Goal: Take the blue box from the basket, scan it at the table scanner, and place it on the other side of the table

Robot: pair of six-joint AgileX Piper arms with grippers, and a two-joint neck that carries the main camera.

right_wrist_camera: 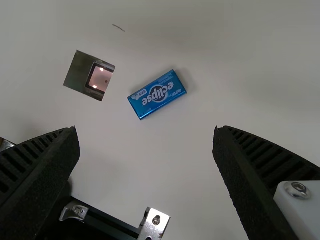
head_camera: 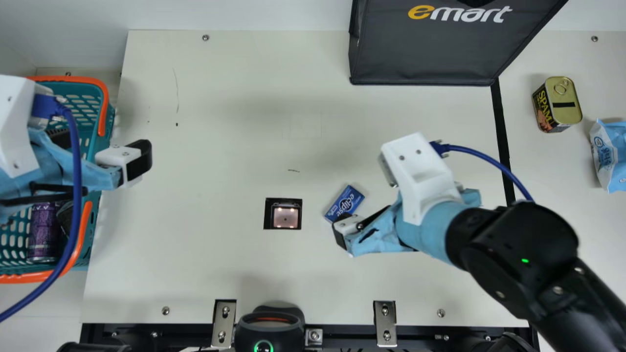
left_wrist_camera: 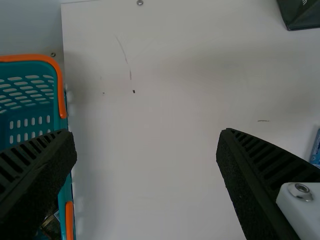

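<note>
The blue box (head_camera: pixel 345 202) lies flat on the table, just right of the scanner window (head_camera: pixel 285 216). My right gripper (head_camera: pixel 364 210) is above the table close to the box, its near finger overlapping the box's lower end in the main view. In the right wrist view the blue box (right_wrist_camera: pixel 157 94) lies beyond the open, empty fingers of my right gripper (right_wrist_camera: pixel 146 145). At the left, my left gripper (head_camera: pixel 105 159) is over the right side of the teal basket (head_camera: pixel 105 132). The left wrist view shows my left gripper (left_wrist_camera: pixel 147 145) open with nothing between its fingers.
A dark bag (head_camera: pixel 425 49) stands at the back. On the right are a yellow-topped can (head_camera: pixel 565 100) and a light-blue packet (head_camera: pixel 609 156), past a black tape line. A black scanner device (head_camera: pixel 269 330) sits at the front edge; a purple can (head_camera: pixel 45 230) is in the basket.
</note>
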